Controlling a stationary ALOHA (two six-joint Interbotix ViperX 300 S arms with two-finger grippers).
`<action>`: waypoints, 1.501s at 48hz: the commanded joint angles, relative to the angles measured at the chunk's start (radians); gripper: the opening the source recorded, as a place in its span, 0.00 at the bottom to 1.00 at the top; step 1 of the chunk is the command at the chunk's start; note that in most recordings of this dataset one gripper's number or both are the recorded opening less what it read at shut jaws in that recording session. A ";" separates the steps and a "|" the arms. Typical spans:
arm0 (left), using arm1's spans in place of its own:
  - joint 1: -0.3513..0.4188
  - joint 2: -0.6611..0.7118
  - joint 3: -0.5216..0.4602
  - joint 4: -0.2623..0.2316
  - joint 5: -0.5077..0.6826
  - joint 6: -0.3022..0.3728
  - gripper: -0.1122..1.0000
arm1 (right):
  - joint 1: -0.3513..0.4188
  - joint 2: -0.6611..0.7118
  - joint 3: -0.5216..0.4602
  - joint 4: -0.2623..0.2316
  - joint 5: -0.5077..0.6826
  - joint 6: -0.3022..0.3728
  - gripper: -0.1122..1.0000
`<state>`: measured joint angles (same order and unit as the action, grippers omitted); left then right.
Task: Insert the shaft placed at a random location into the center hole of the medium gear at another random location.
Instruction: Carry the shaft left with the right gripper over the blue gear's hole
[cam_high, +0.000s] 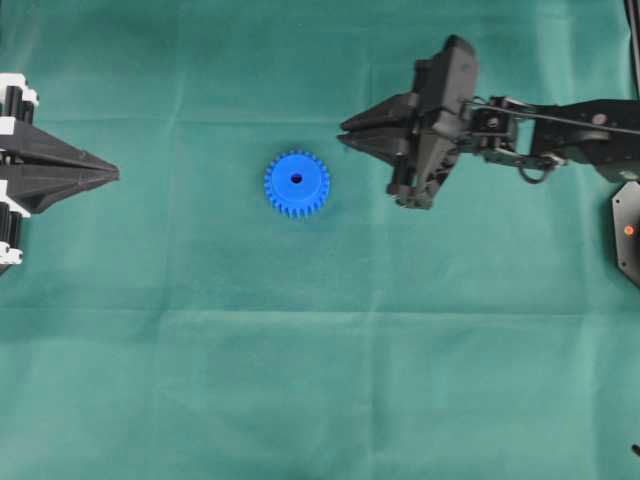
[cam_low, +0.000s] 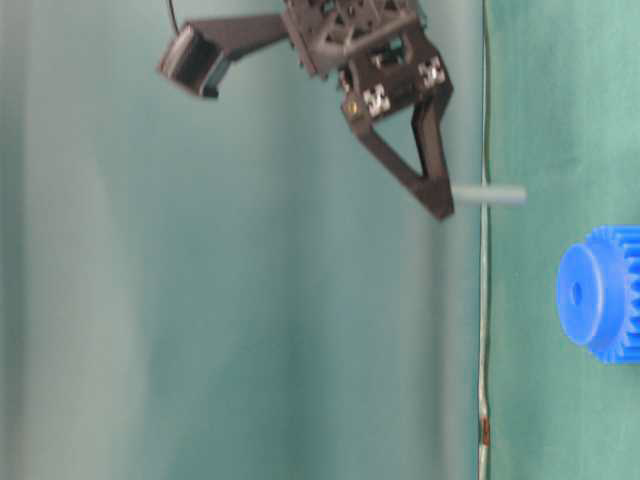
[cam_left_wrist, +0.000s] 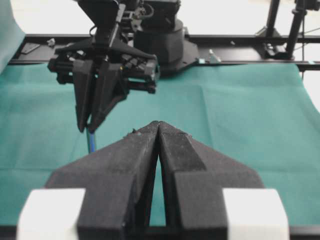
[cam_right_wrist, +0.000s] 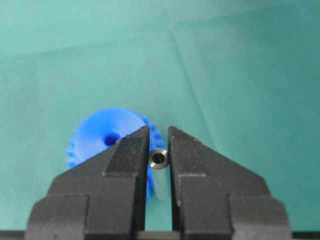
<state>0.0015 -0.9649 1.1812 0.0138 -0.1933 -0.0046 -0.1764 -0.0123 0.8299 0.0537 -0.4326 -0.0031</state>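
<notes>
**Shaft pinched in the right gripper, gear lying free at mid-table**

From my station I see the right gripper (cam_high: 345, 133) clamped on the shaft (cam_right_wrist: 159, 158); in the right wrist view the pin's round end sits squeezed between the two fingertips. The table-level view shows the shaft (cam_low: 488, 195) sticking out past the fingertips toward the green cloth (cam_high: 300, 380), with the gripper raised off the surface. The medium gear (cam_high: 297, 184) lies flat on the cloth near the middle, its center hole (cam_high: 296, 179) uncovered. The right gripper is near the gear, on its right in the overhead view, not touching it. How far the shaft's tip is from the cloth I cannot judge well, since the side view is blurred. The left gripper (cam_high: 113, 174) sits at the left edge, fingers pressed together on nothing, well apart from the gear.
</notes>
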 joint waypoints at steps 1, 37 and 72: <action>0.000 0.005 -0.025 0.003 -0.005 -0.002 0.10 | 0.017 0.006 -0.057 0.003 -0.003 -0.005 0.20; 0.000 0.005 -0.025 0.002 -0.005 -0.002 0.10 | 0.058 0.109 -0.176 0.005 0.011 -0.005 0.20; 0.002 0.005 -0.026 0.003 -0.005 0.000 0.10 | 0.061 0.135 -0.190 0.005 0.011 -0.005 0.20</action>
<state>0.0015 -0.9649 1.1812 0.0138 -0.1933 -0.0046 -0.1181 0.1350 0.6627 0.0552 -0.4157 -0.0031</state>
